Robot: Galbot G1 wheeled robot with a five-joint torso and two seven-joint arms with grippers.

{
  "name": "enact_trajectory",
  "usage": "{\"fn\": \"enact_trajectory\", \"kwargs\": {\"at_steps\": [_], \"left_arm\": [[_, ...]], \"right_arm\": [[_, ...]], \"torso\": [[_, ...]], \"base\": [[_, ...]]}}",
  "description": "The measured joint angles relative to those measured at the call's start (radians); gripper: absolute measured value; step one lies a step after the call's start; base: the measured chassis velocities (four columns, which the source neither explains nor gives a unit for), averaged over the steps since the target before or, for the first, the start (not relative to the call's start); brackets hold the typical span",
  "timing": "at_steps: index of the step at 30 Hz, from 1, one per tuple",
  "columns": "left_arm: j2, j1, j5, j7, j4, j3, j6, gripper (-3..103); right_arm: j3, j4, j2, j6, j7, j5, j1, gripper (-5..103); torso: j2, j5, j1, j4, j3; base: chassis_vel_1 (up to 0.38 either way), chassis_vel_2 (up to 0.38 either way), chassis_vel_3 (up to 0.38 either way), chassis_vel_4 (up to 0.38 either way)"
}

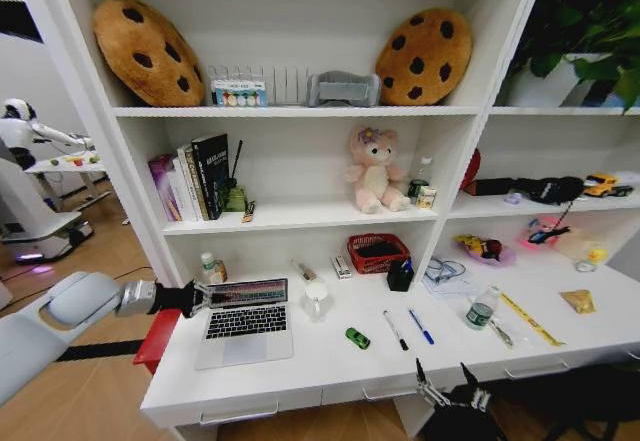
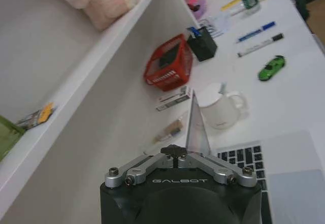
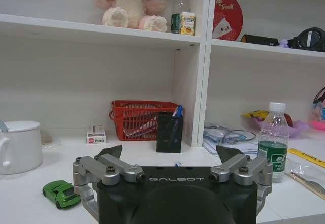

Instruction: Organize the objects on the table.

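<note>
While my right end effector (image 1: 447, 373) hangs open by the desk (image 1: 320, 366), my left end effector (image 1: 203, 296) pinches the laptop (image 1: 246, 321) screen's edge.

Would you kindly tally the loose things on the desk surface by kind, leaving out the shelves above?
Laptop: 1
Pens (black, blue): 2
Green toy car: 1
Clear bottles (one by the laptop, one further right): 2
White mug: 1
Red basket: 1
Black pen holder: 1
Yellow ruler: 1
Total: 10, plus some other things
</note>
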Motion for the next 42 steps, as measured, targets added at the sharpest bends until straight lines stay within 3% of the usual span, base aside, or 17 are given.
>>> {"fn": "enact_trajectory", "kwargs": {"at_steps": [3,5,8,14,19,22,23,26,30,36,42], "left_arm": [[-0.01,-0.01,0.002,-0.046,0.003,0.019,0.006,0],[-0.037,-0.025,0.002,-0.12,0.018,0.057,0.023,0],[-0.061,-0.057,0.017,-0.145,0.04,0.101,0.034,0],[-0.114,-0.183,0.055,-0.119,0.095,0.221,0.047,0],[-0.128,-0.271,0.098,-0.035,0.13,0.295,0.055,0],[-0.124,-0.311,0.144,0.171,0.16,0.312,0.031,0],[-0.124,-0.311,0.144,0.171,0.16,0.312,0.031,0],[-0.109,-0.312,0.163,0.31,0.163,0.301,-0.002,0],[-0.108,-0.287,0.193,0.36,0.154,0.285,-0.014,0],[-0.129,-0.238,0.222,0.365,0.134,0.263,-0.013,0],[-0.159,-0.13,0.305,0.372,0.082,0.228,-0.023,0]], "right_arm": [[0.002,0.001,0.0,0.0,0.0,0.0,-0.002,100],[0.004,0.001,0.002,0.004,0.0,0.001,-0.008,100],[0.005,-0.001,0.006,0.009,0.0,0.0,-0.013,100],[0.003,-0.007,0.015,0.014,0.0,-0.005,-0.018,100],[0.001,-0.008,0.021,0.017,0.0,-0.01,-0.021,100],[0.002,-0.006,0.038,0.021,0.001,-0.011,-0.023,100],[0.002,-0.006,0.038,0.021,0.001,-0.011,-0.023,100],[0.0,-0.012,0.049,0.031,0.001,-0.014,-0.031,100],[-0.002,-0.019,0.053,0.04,0.001,-0.017,-0.036,100],[-0.002,-0.02,0.053,0.042,0.001,-0.017,-0.037,100],[-0.001,-0.025,0.055,0.048,0.001,-0.019,-0.042,100]], "torso": [[0.0,0.0001,0.0,0.0,0.0],[0.0,0.0,0.0,0.0002,0.0],[0.0,0.0001,0.0,0.0004,0.0],[0.0,0.0001,0.0,0.0003,0.0],[0.0,0.0002,0.0,-0.0002,0.0],[0.0,0.0001,0.0,0.0003,0.0],[0.0,0.0001,0.0,0.0003,0.0],[0.0,0.0001,0.0,0.0004,0.0],[0.0,0.0001,0.0,0.0004,0.0],[0.0,0.0,0.0,0.0003,0.0],[0.0,0.0,0.0,0.0003,0.0]], "base": [[0.0,0.0,0.0,0.0],[0.0,0.0,0.0,0.0],[0.0,0.0,0.0,0.0],[0.0,0.0,0.0,0.0],[0.0,0.0,0.0,0.0],[0.0,0.0,0.0,0.0],[0.0,0.0,0.0,0.0],[0.0,0.0,0.0,0.0],[0.0,0.0,0.0,0.0],[0.0,0.0,0.0,0.0],[0.0,0.0,0.0,0.0]]}}
